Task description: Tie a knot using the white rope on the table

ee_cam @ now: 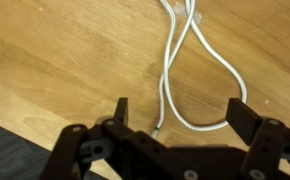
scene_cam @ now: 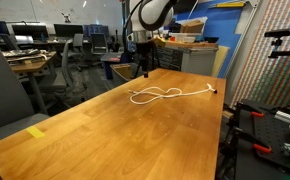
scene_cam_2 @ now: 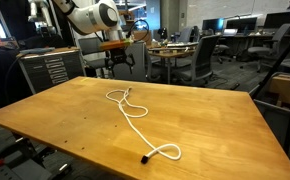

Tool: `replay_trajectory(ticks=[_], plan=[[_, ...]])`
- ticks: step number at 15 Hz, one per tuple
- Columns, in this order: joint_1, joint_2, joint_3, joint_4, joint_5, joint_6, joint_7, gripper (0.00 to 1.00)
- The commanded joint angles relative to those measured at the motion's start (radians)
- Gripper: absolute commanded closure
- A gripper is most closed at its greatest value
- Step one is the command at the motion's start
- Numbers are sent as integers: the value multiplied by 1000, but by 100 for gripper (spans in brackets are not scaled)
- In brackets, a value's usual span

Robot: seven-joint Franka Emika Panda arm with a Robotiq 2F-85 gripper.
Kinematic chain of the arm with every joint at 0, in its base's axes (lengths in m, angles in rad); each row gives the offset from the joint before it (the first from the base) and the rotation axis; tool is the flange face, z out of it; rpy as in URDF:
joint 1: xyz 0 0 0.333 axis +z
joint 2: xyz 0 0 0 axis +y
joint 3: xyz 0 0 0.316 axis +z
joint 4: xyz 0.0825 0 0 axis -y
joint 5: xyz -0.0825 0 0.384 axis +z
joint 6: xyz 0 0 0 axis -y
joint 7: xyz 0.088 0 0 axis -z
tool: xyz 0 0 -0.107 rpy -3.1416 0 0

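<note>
Spread wide and pinching nothing, my claw (ee_cam: 178,108) is hanging over the table (ee_cam: 55,60) in the wrist view. Its dark fingers (ee_cam: 121,112) are standing apart on either side of a bend of the white rope (ee_cam: 166,90), which is lying flat on the wood. Beyond that bend the strands are crossing and running off the top edge. In an exterior view the cord is trailing away from me in loose curls, its dark tip (scene_cam_2: 145,157) resting near the table's edge. A yellow tape piece (scene_cam: 36,131) is sitting well apart from it.
</note>
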Motion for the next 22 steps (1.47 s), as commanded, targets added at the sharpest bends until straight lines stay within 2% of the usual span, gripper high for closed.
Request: replay_trajectory(ticks=[1, 3, 4, 9, 17, 18, 19, 22], plan=[[-24, 84, 28, 96, 36, 42, -26, 1], [-25, 156, 34, 149, 45, 73, -33, 0], [-10, 73, 17, 69, 20, 40, -3, 0], [-2, 168, 5, 122, 11, 110, 35, 0], [-11, 325, 20, 281, 69, 175, 72, 0], [-9, 345, 17, 303, 70, 174, 75, 9], [-6, 365, 13, 326, 67, 176, 79, 25], [-4, 405, 7, 368, 63, 177, 85, 51]])
